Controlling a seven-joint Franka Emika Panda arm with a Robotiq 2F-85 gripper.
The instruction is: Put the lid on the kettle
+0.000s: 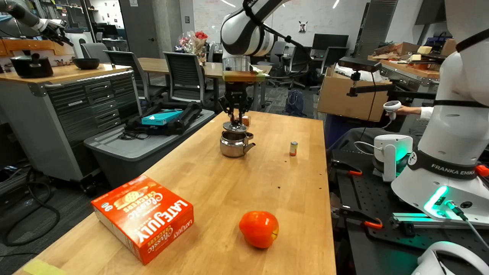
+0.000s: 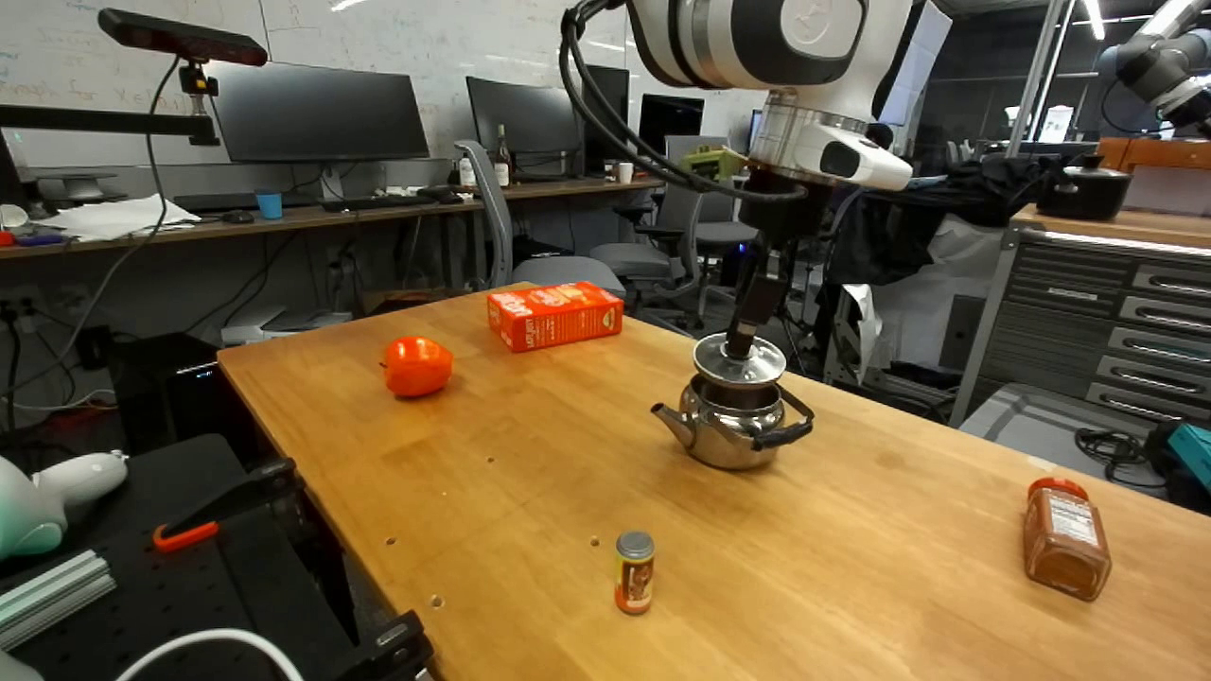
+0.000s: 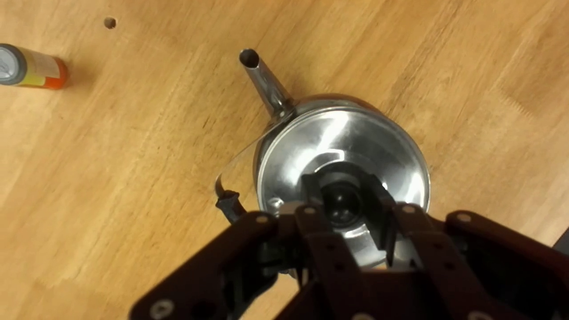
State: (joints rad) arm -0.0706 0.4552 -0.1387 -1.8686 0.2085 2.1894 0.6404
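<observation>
1. Round silver metal lid (image 2: 738, 371): from where I stand, it hangs just above the uncovered mouth of the squat, shiny silver metal kettle (image 2: 728, 443), apart from the rim in both exterior views.
2. Tool state. The black two-fingered gripper (image 3: 345, 195) pinches the lid's dark rounded knob (image 3: 341, 209), its fingers pointing downward.
3. Weight and stiffness (judged). Expect a light, rigid part. The metal looks thin, yet should not flex under a moderate grip. A fall would more likely dent it than break it.
4. Surface (judged). The polished disc is probably slippery, and its narrow edge gives poor purchase. The knob looks smooth and glossy; the lid may swivel or tip between the fingers if pressed off-centre.
5. Point of hold. Grasp the knob only, one finger on each side. Leave the edge free for seating.
6. Clearance. The curved, black-gripped metal handle (image 2: 783, 435) lies folded to one side of the kettle.
7. Seating. Lower slowly, edge centred over the mouth. The kettle also looks light; sideways pressure could slide it across the light-brown wooden table (image 2: 530, 454). Release only when the edge bears all round.
</observation>
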